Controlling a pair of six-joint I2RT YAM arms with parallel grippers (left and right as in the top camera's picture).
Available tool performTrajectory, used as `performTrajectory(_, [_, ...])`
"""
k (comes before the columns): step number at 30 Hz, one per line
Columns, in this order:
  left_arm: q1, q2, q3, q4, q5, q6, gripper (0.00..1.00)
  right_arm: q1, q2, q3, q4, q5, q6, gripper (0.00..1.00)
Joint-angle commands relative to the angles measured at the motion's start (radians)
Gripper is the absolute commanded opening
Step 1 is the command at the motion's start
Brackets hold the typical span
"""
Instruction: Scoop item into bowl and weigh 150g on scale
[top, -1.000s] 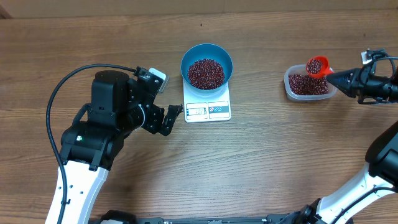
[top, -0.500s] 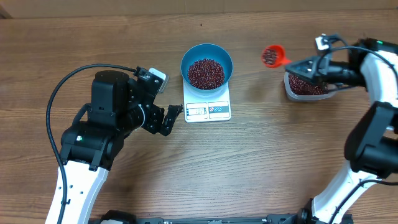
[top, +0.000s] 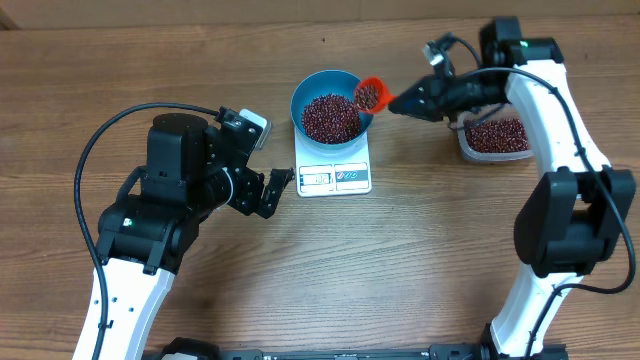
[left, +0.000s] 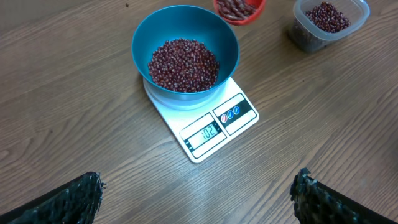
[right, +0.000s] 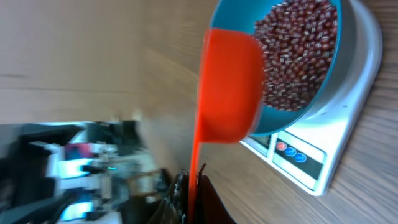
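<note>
While the right arm (top: 555, 90) partly hides the tub (top: 497, 140), right gripper (top: 408, 100) pinching scoop (top: 370, 95) handle, scoop pointing left over bowl (top: 310, 88) rim, left gripper (top: 275, 192) jaws spread

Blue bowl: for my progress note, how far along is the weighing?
Done: the round blue bowl sits on the white flat scale with a heap of red-brown beans inside. In hand: the right claw holds a loaded orange scoop at the bowl's rim. Left: the display seems to read 102, short of target.
</note>
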Motion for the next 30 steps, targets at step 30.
performTrajectory(30, [-0.006, -0.007, 0.018, 0.0, -0.003, -0.018, 0.99, 0.501, -0.05, 0.373, -0.047, 1.266, 0.087, 0.04])
